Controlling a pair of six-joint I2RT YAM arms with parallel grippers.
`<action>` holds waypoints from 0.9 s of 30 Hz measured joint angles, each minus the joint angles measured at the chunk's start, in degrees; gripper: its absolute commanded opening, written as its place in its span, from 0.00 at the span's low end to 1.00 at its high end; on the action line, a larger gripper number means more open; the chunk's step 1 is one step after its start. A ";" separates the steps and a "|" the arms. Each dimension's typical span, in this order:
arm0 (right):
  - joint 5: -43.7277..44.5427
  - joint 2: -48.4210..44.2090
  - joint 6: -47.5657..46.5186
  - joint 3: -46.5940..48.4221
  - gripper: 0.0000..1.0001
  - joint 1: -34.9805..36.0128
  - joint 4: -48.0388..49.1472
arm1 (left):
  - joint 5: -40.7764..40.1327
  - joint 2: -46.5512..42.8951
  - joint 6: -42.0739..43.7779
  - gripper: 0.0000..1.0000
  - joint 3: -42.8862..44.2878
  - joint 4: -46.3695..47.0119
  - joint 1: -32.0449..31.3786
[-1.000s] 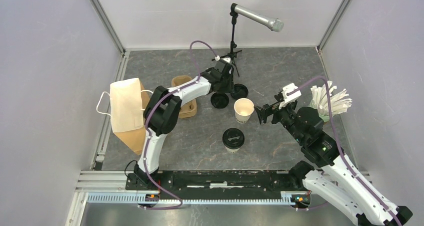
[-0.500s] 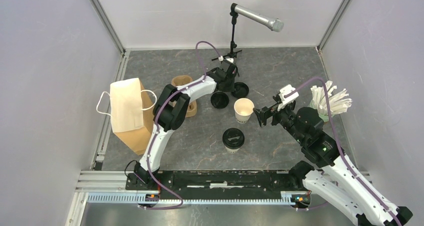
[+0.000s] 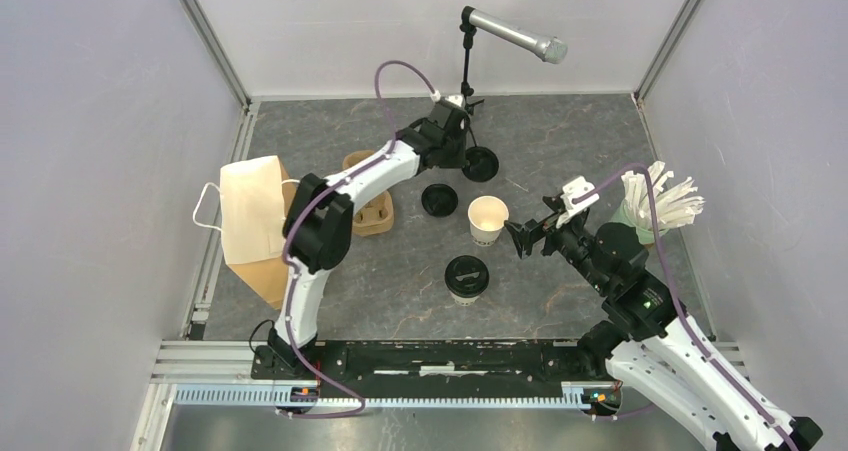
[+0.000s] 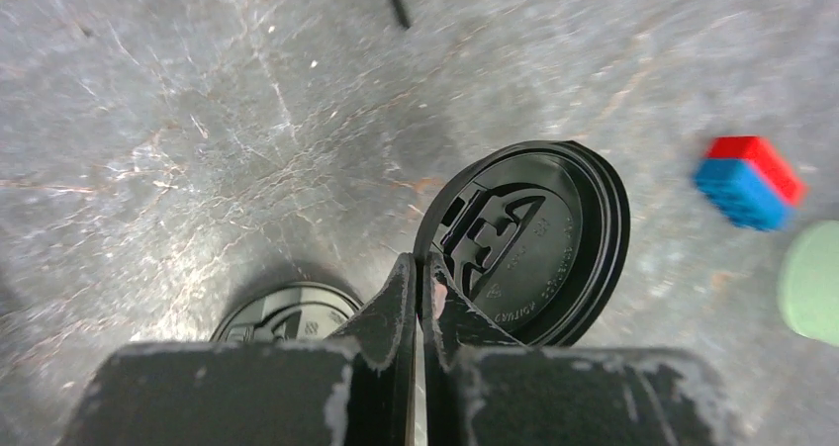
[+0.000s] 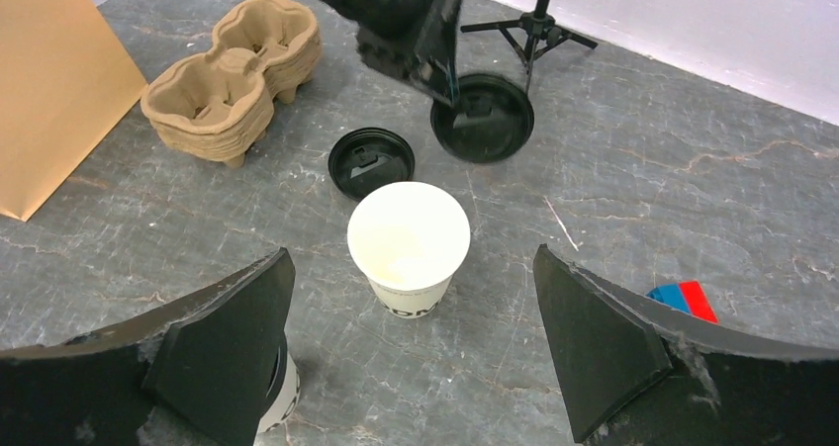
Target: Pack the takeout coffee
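Takeout coffee on the table: two cups, two separate lids.
Nearest stands the lidded cup point(image 3: 466, 277). Behind it is the open cup point(image 3: 487, 218), facing the right gripper point(image 5: 411, 256), whose jaws are spread wide and empty. Beyond lies a loose lid point(image 3: 439, 200). Farthest, the left gripper point(image 4: 420, 268) pinches the held lid point(image 4: 539, 243) by its rim.

Open counter point(image 3: 570, 141) far-right of lidless cup point(image 3: 488, 218); mic stand point(image 3: 466, 59) blocks far ctr; carrier point(image 5: 233, 80) + bag point(image 3: 250, 216) crowd left.

Lidless cup point(image 3: 487, 218) and lidded cup point(image 3: 466, 279) upright; flat lid point(image 3: 439, 200); pinched lid point(image 3: 480, 163)
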 measured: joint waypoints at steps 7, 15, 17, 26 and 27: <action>0.26 -0.31 -0.13 -1.46 0.98 -0.02 4.42 | 6.19 -14.75 -0.11 0.02 -4.70 0.81 1.57; -7.04 -6.38 -9.29 -15.21 0.98 -0.04 23.65 | 27.78 -27.45 -6.84 0.02 -19.82 7.82 6.97; -8.79 -8.41 -12.52 -19.93 0.98 -0.04 31.30 | 34.05 -29.49 -11.87 0.02 -24.35 12.59 7.50; -13.86 -6.32 -26.58 -28.52 0.98 -0.04 56.54 | 50.60 -39.47 -36.30 0.02 -42.49 37.66 5.62; -14.71 -5.70 -27.54 -28.52 0.98 -0.04 58.64 | 51.25 -40.70 -38.58 0.02 -43.74 40.22 4.92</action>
